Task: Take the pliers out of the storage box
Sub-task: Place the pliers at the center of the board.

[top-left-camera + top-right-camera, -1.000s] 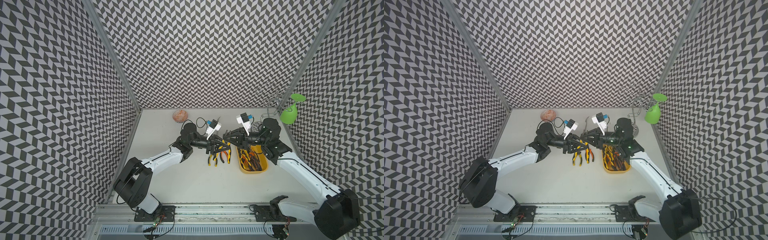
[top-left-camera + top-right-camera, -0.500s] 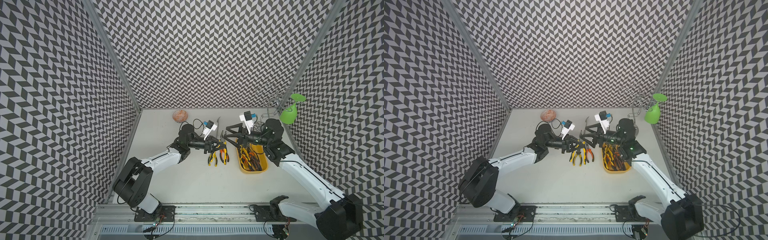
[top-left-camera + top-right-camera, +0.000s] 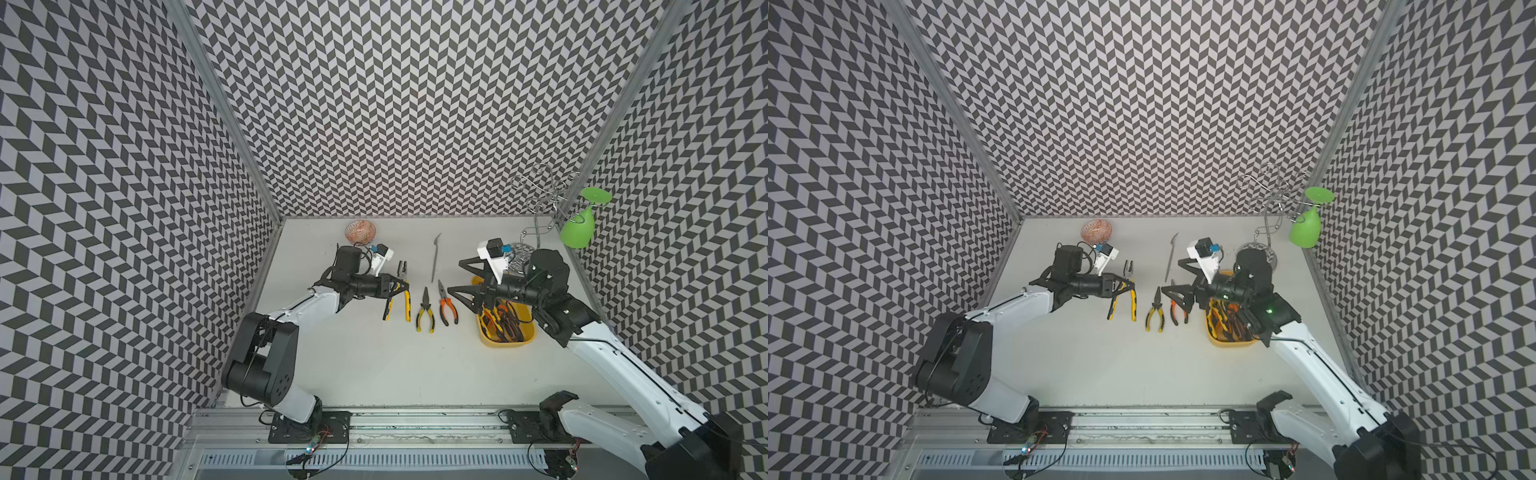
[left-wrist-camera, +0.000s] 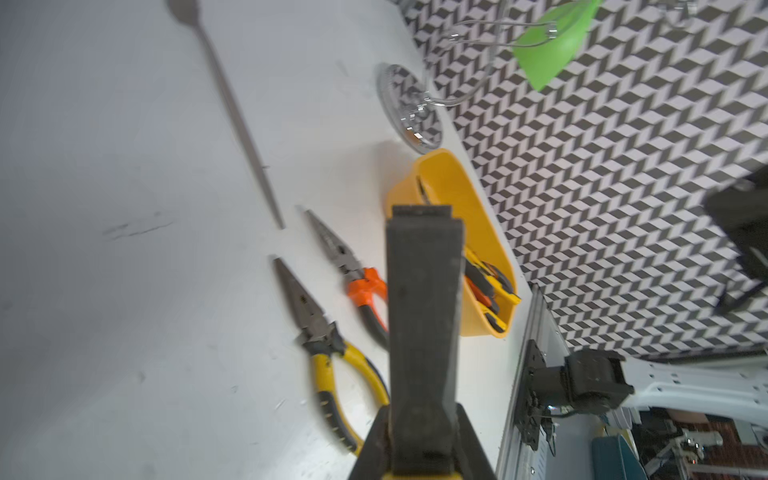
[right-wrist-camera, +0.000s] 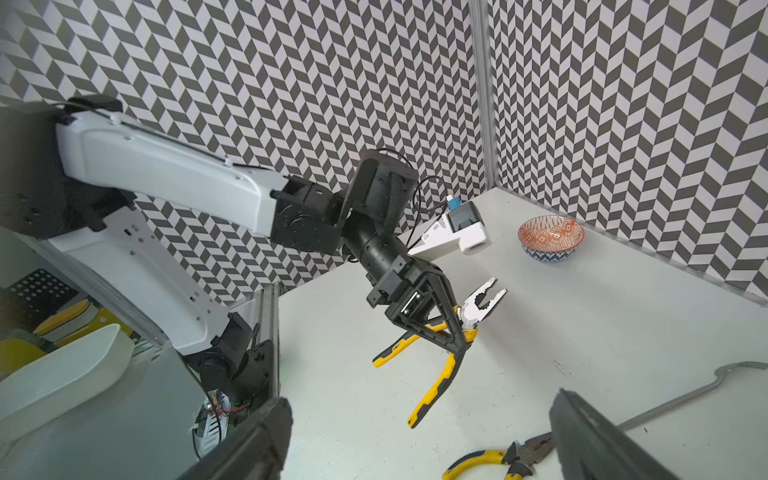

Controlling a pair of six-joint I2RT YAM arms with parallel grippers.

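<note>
Handover finished, with the pliers now on my left arm.
A second ago both grippers met mid-table on one pair. Since then the right gripper [image 3: 455,275] has let go and its fingers stand spread wide at the left edge of the storage box [image 3: 505,341]. My left gripper [image 3: 395,286] has drawn away to the left, clamped on the held pliers [image 5: 482,301] just behind the pivot, head pointing far. I cannot tell whether the handle tips touch the table [image 3: 374,365]. Between the grippers the yellow long-nosed pliers [image 3: 424,309] and orange long-nosed pliers [image 3: 446,303] lie side by side as before. The remaining pliers [image 3: 500,322] sit in the box. On the pale table a spoon [image 3: 434,262] lies beyond them and a bowl [image 3: 360,231] sits far left. A green glass [image 3: 578,227] hangs on a wire rack [image 3: 540,195] far right. Chevron walls [image 3: 395,104] close three sides.
</note>
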